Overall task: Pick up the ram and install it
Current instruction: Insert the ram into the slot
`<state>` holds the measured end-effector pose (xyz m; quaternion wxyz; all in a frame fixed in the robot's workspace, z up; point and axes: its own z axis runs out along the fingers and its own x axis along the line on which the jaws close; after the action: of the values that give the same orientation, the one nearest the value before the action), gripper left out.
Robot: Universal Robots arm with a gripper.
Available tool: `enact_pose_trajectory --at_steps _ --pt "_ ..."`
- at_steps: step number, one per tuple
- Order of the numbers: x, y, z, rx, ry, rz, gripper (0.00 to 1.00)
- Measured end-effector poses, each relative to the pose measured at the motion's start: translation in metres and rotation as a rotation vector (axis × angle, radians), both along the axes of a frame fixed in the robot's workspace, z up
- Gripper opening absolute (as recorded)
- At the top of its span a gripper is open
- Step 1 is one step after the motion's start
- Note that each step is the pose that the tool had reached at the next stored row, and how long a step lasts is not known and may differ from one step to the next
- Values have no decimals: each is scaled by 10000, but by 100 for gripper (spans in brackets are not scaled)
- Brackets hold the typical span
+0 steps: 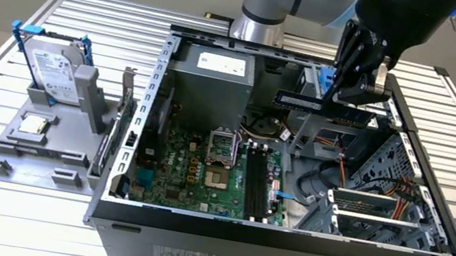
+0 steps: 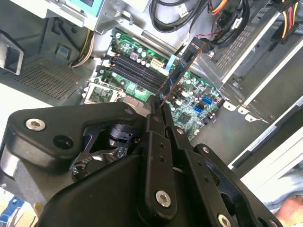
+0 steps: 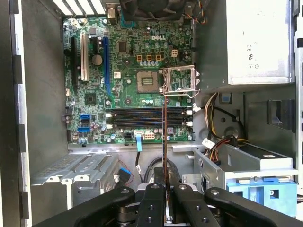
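Ram (image 1: 306, 103), thin flat dark stick, between black fingers (image 1: 364, 88)

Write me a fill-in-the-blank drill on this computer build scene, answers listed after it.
The gripper is ____ on the ram.
The black memory slots on the motherboard are ____.
The hard drive stands outside the computer case in a ____ frame.
Missing words: shut; empty; blue.
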<state>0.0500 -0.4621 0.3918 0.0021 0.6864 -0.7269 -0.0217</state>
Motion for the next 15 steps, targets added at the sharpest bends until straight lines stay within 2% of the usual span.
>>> enact_pose_trajectory --at_steps 4,9,15 --pt "0 0 0 0 0 -43 0" --pt "0 0 1 -2 0 -418 0" --pt "-1 0 0 -1 0 -431 0"
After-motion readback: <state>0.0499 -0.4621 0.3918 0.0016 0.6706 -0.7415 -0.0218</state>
